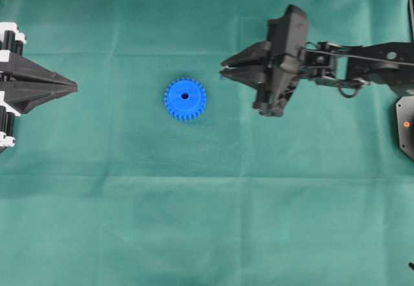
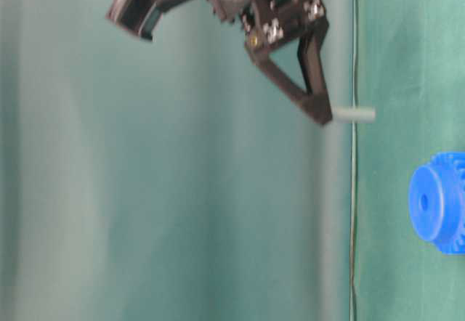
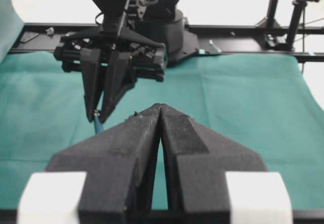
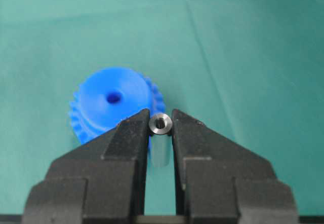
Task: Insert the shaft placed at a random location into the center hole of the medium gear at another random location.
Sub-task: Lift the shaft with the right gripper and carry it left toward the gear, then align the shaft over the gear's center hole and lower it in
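Observation:
The blue medium gear point(image 1: 185, 98) lies flat on the green cloth, its center hole point(image 1: 185, 96) facing up and open. My right gripper point(image 1: 223, 68) is to the right of the gear and raised, shut on the shaft. The shaft shows end-on as a shiny ring point(image 4: 161, 123) between the fingertips, with the gear point(image 4: 114, 107) and its hole point(image 4: 114, 98) just beyond and left. In the table-level view the shaft point(image 2: 354, 114) sticks out from the fingers point(image 2: 312, 81), apart from the gear point(image 2: 439, 201). My left gripper point(image 1: 74, 88) is shut and empty at the far left point(image 3: 161, 108).
The green cloth point(image 1: 207, 221) covers the table. A black base with an orange dot point(image 1: 404, 127) sits at the right edge. In the left wrist view a black frame rail point(image 3: 243, 30) runs along the table's far side behind the right arm point(image 3: 109, 77).

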Available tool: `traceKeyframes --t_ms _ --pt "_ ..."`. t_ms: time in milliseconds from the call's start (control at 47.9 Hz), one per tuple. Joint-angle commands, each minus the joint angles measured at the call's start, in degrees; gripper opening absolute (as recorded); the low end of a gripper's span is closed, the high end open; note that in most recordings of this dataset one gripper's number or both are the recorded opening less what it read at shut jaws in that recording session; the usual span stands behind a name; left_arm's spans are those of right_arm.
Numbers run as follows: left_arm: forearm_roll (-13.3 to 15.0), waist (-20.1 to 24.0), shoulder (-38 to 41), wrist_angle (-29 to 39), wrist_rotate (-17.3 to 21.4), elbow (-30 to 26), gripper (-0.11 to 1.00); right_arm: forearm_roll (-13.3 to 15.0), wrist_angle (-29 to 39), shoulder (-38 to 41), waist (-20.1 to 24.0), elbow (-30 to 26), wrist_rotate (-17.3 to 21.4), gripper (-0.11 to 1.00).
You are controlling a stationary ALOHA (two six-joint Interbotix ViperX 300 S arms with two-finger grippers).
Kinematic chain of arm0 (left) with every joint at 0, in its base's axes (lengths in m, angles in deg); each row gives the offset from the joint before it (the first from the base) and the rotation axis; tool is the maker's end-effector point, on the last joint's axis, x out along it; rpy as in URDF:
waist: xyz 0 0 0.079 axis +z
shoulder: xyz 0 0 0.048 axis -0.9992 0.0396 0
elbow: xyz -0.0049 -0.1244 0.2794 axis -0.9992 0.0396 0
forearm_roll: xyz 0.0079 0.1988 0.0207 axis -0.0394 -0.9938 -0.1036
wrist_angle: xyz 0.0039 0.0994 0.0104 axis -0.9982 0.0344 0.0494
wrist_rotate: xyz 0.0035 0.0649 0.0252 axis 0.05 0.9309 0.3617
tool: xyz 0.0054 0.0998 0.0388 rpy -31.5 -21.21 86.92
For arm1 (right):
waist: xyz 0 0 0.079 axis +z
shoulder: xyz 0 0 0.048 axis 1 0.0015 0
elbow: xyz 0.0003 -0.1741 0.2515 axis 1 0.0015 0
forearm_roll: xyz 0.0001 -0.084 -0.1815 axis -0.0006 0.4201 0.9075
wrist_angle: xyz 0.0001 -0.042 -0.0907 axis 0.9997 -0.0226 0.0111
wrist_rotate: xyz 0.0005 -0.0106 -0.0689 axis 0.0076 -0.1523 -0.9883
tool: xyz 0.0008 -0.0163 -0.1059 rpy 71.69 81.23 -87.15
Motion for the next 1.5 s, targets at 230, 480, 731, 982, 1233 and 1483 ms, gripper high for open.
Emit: traceKeyframes --t_ms 230,480,731,982,1233,1483 --pt "-0.18 0.09 0.53 -0.26 0.00 -1.23 0.00 0.00 1.41 4.31 2.64 -9.14 -0.18 0.13" --pt "-0.18 0.09 0.53 -0.26 0.00 -1.23 0.00 0.00 2.55 8.17 3.69 -13.89 -0.18 0.14" --pt "-0.18 0.09 0.53 -0.26 0.00 -1.23 0.00 0.00 2.64 9.23 3.60 -14.59 -0.26 0.14" --pt "-0.18 0.09 0.53 -0.26 0.00 -1.32 0.00 0.00 2.37 10.81 3.25 -14.59 -0.35 0.14" --pt "-0.18 0.00 0.53 -0.26 0.00 -1.23 0.00 -0.26 1.41 13.62 3.25 -14.77 -0.26 0.14" --pt "-0.09 0.09 0.53 -0.26 0.00 -1.23 0.00 -0.26 1.05 14.24 3.25 -14.59 -0.26 0.13"
